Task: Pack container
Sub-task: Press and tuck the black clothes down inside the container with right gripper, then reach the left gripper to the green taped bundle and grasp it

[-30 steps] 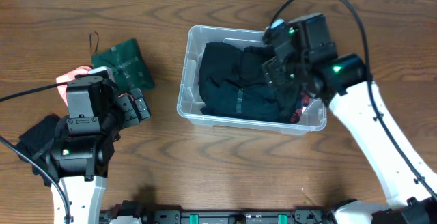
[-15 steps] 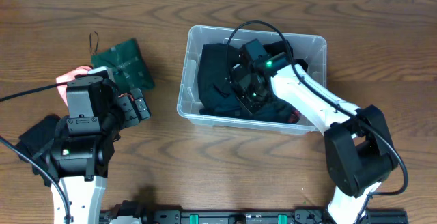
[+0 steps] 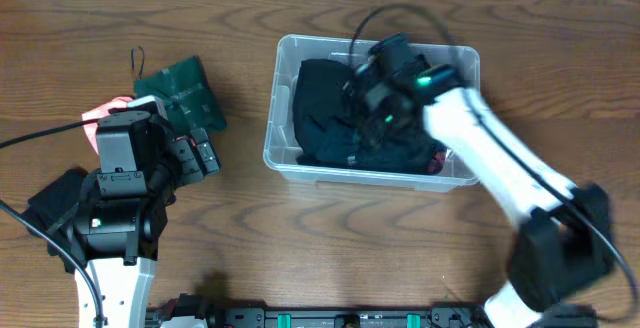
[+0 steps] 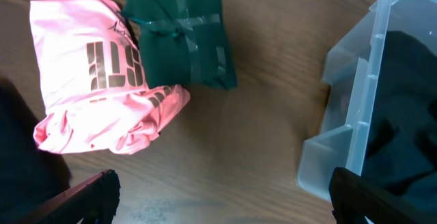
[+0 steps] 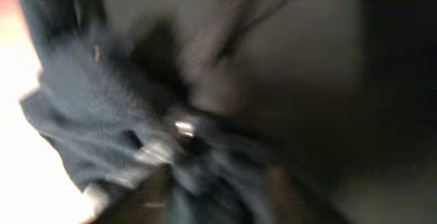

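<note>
The clear container (image 3: 283,78) stands at centre right of the table, and black clothing (image 3: 320,108) fills it. My right gripper (image 3: 372,108) is down inside it, over that clothing. The right wrist view is blurred: dark fabric (image 5: 89,101) fills the picture, and the right gripper (image 5: 218,190) has its fingers apart with cloth bunched between them. My left gripper (image 3: 205,153) hovers open and empty over bare wood, left of the container. In the left wrist view, the left gripper (image 4: 222,203) is wide open and the container (image 4: 362,115) is at the right.
A pink shirt (image 4: 95,74) and a folded dark green garment (image 4: 181,33) lie side by side on the table, left of the container. The green garment (image 3: 185,93) is beyond my left arm. Another black item (image 3: 55,198) lies at the far left edge.
My right arm swung from the container's right end into its middle, then shifted a little up and right. The container nudged slightly. My left arm has not moved.
</note>
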